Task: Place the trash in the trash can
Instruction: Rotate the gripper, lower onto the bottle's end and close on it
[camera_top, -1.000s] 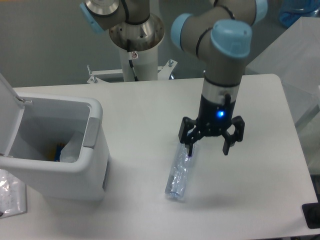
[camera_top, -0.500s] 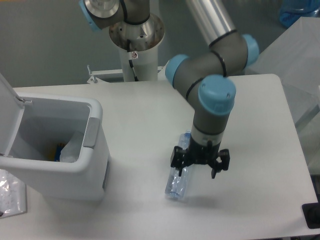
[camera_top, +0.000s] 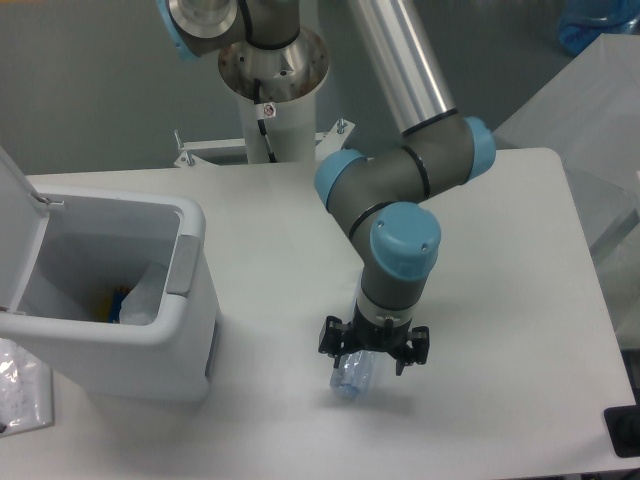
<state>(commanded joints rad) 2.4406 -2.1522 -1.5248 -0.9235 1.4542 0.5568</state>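
The crushed clear plastic bottle (camera_top: 352, 378) lies on the white table, mostly hidden under my wrist; only its near end shows. My gripper (camera_top: 374, 352) hangs straight over it, fingers spread to either side of the bottle, open. The trash can (camera_top: 190, 300), a white bin with a grey panel, stands at the left with its lid (camera_top: 15, 230) tipped up. Inside it I see a pale wrapper-like scrap with a blue and yellow bit (camera_top: 135, 298); I cannot tell what it is.
A clear plastic bag (camera_top: 20, 392) lies at the table's left edge beside the bin. The arm's base column (camera_top: 272, 95) rises at the back. A dark object (camera_top: 624, 432) sits at the right front corner.
My gripper has moved left and toward the front and come down over the bottle, from beside its far end to straddling it. The bottle has not shifted.
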